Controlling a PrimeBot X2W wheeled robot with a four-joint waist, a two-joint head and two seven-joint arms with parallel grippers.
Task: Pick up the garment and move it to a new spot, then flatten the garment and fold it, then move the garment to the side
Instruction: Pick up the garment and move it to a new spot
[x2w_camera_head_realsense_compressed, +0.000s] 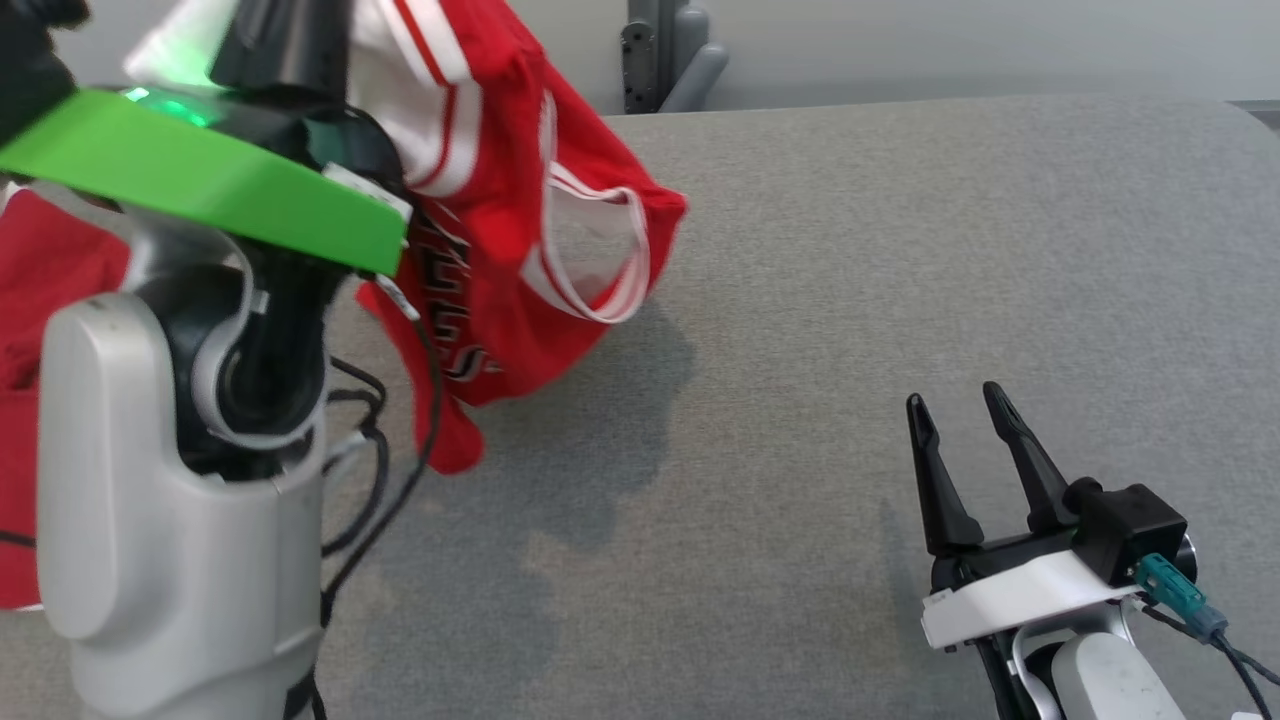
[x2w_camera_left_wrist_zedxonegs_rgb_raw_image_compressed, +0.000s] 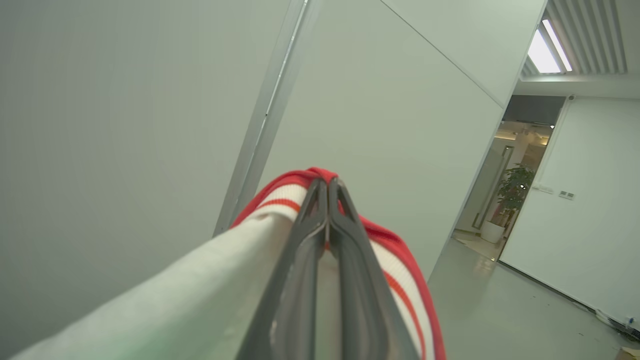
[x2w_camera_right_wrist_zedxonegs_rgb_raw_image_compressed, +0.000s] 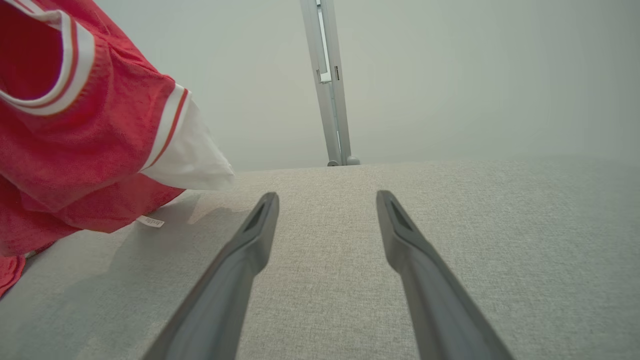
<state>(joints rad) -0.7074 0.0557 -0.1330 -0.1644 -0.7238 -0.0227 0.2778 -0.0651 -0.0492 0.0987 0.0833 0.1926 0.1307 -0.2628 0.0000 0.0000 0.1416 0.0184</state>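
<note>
Because the pale left arm (x2w_camera_head_realsense_compressed: 180, 480) and its green plate (x2w_camera_head_realsense_compressed: 200, 180) stand close before the head camera, a large part of the red and white garment (x2w_camera_head_realsense_compressed: 520, 200) is hidden behind them, and more red cloth is cut off at the left edge of that view. The garment hangs over the far left corner of the grey table (x2w_camera_head_realsense_compressed: 900, 250). Dark letters on it are covered partly by folds and a black cable (x2w_camera_head_realsense_compressed: 425, 400), so I cannot read them. The left wrist view gives what the head view hides: the left gripper (x2w_camera_left_wrist_zedxonegs_rgb_raw_image_compressed: 327, 187) has its two fingers pressed together on a ribbed red and white edge of the garment, pointing up toward a plain wall and a doorway with a plant (x2w_camera_left_wrist_zedxonegs_rgb_raw_image_compressed: 515, 187). The right gripper (x2w_camera_head_realsense_compressed: 954, 394) is near the front right corner, its fingers spread apart with nothing between them, and it is well apart from the garment. The right wrist view shows a small white label (x2w_camera_right_wrist_zedxonegs_rgb_raw_image_compressed: 150, 221) low on the garment, just beside the table; whether the cloth touches the table there I cannot tell.
</note>
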